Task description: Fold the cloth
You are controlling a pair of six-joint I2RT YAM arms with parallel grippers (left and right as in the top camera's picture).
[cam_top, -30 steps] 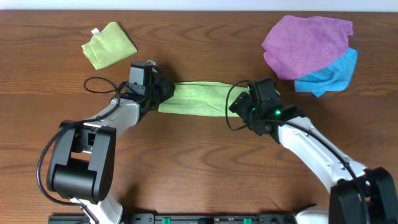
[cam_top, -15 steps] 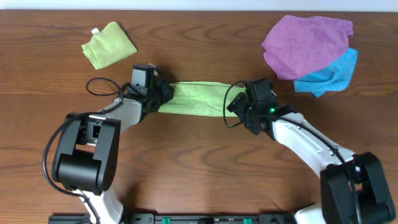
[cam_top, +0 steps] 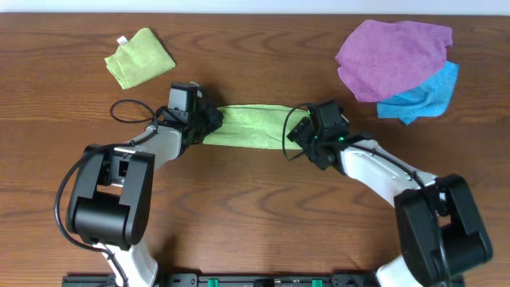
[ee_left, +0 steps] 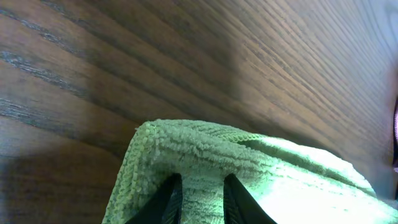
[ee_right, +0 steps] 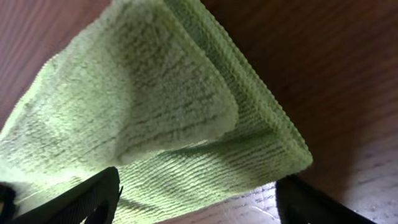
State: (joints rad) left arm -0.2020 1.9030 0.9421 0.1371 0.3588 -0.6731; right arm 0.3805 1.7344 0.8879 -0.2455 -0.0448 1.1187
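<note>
I am at the cloth's 9 o'clock end with the narrowed, still part-open left end effector (ee_left: 198, 198), while the wide-open, empty right end effector (ee_right: 196, 199) is straddling its 3 o'clock end.

You are looking at a table (cam_top: 255, 215) of warm brown wood with darker grain lines running across it. The cloth (cam_top: 251, 126) is plain lime green, its weave ribbed up close. The small folded cloth (cam_top: 143, 60) is the same lime green and has a white tag (cam_top: 123, 41). The purple cloth (cam_top: 394, 52) is plain; the blue cloth (cam_top: 426, 96) is bright sky blue. Your left arm (cam_top: 159, 147) and right arm (cam_top: 382, 171) are white and black.
</note>
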